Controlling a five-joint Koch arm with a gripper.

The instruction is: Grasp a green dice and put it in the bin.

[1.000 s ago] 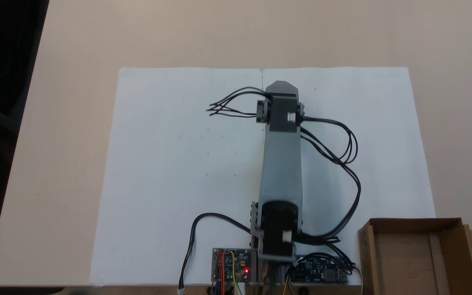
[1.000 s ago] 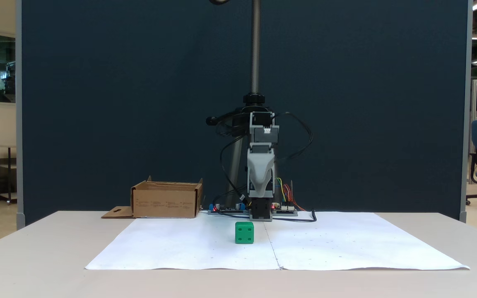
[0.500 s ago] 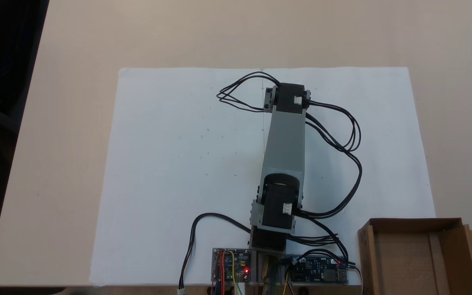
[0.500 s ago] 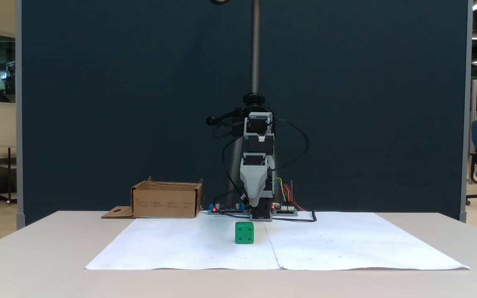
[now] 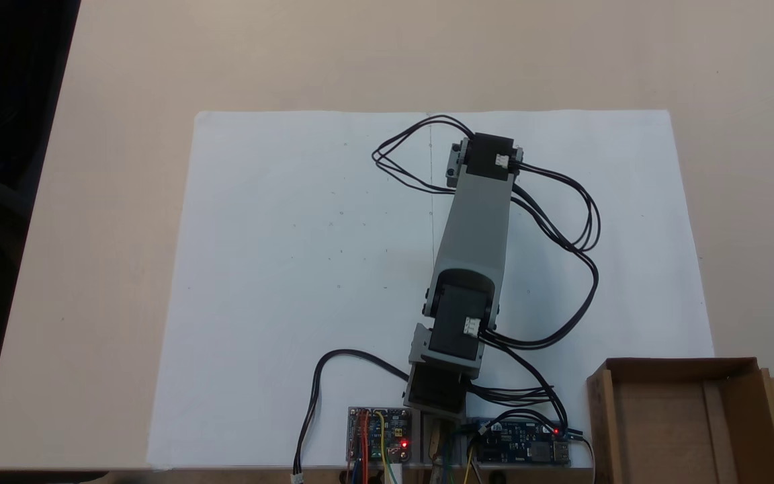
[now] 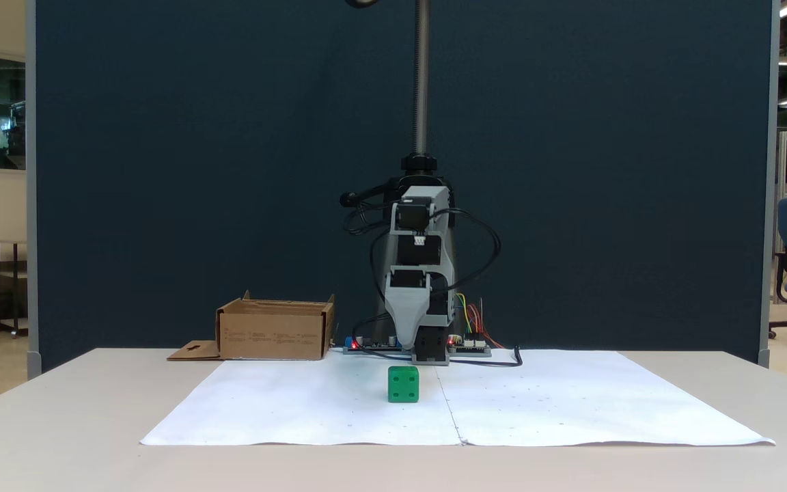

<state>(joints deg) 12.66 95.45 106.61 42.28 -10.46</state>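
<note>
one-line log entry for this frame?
phase: approach | gripper: above and behind green dice, state unclear | dice: on white paper, untouched | bin: at table edge, nothing seen inside

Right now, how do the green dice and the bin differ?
The green dice is a small bright green closed cube; the bin is a larger, open-topped brown cardboard box. The dice stands on the white paper; the bin sits off its corner. Both rest untouched on the table.
</note>
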